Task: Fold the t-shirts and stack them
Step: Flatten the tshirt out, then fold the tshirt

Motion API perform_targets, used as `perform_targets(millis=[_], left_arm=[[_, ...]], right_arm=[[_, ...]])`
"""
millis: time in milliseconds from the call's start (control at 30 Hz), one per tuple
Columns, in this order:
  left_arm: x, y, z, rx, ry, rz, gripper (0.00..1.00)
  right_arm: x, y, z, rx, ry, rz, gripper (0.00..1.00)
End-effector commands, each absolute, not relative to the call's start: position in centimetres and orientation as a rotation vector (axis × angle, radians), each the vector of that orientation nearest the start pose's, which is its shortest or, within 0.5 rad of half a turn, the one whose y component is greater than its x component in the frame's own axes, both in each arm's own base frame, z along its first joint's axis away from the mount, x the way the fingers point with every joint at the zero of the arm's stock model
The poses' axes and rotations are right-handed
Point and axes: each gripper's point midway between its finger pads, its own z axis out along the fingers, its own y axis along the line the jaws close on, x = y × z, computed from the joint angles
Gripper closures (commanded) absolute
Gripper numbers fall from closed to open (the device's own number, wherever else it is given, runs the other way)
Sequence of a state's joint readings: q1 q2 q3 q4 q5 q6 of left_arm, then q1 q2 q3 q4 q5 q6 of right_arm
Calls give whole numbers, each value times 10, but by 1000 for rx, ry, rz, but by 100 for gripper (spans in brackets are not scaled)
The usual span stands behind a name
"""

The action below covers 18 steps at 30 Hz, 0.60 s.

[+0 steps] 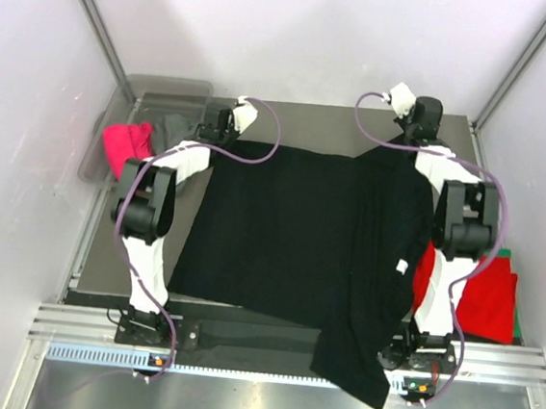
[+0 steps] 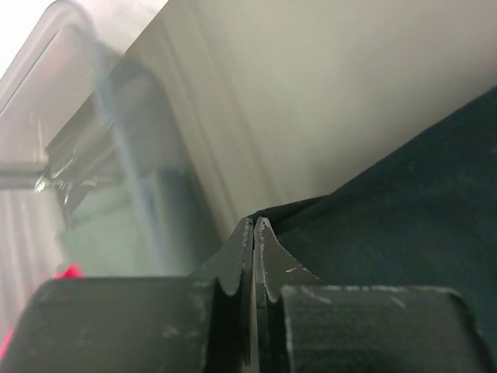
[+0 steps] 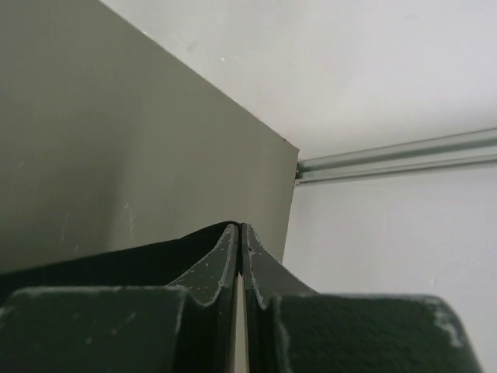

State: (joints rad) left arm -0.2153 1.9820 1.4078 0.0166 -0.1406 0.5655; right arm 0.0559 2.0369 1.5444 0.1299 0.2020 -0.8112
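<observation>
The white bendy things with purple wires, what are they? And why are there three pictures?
They are two robot arms. The big picture looks down from above; the other two come from small cameras on the wrists. A black t-shirt lies spread on the table. The left claw and the right claw are each pinched shut on its far edge. A pink shirt sits in the plastic tub, and a red shirt lies beside the right arm.

We can read no text anywhere; the small pale mark (image 1: 401, 266) on the black t-shirt (image 1: 290, 226) is illegible.
</observation>
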Motion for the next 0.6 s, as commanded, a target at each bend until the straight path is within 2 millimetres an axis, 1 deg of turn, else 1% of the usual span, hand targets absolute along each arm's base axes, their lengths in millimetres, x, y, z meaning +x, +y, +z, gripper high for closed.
perform_targets(millis=[0,33,67,100,133,167,200,233,267,300,333,367,400,433,467,533,567], left_arm=[[601,-68,165,615,1805,422,100],[607,-69,152,615,1815,423,100],[615,-68,160,592,1783,435,100],[621,-68,151,581,1783,442,100],[626,-67,150,567,1777,450,100],[634,-67,160,546,1754,464,100],[641,-66,149,538,1764,473,100],[646,-66,150,523,1758,478,100],[655,-64,163,491,1726,493,100],[661,-64,162,476,1707,501,100],[665,-63,167,456,1680,510,100],[668,-63,173,439,1653,522,100],[670,-62,176,425,1633,546,100],[674,-63,188,400,1580,555,100],[676,-65,194,401,1554,559,100],[681,-68,196,417,1524,573,100],[684,-69,205,409,1505,572,100]], right_arm=[[638,-48,225,-531,1722,-787,100],[647,-50,238,-507,1694,-795,100],[653,-52,225,-504,1710,-805,100],[658,-54,227,-492,1700,-809,100],[664,-56,240,-468,1672,-817,100],[669,-56,229,-472,1683,-815,100],[673,-56,229,-469,1679,-816,100],[677,-56,238,-459,1659,-819,100],[682,-57,229,-463,1668,-825,100],[683,-57,228,-464,1670,-832,100],[687,-56,231,-459,1662,-832,100],[689,-58,224,-465,1671,-839,100],[690,-58,225,-476,1667,-850,100],[690,-57,223,-486,1665,-858,100],[691,-58,219,-494,1668,-866,100],[692,-58,218,-505,1663,-874,100],[692,-58,218,-500,1663,-875,100]])
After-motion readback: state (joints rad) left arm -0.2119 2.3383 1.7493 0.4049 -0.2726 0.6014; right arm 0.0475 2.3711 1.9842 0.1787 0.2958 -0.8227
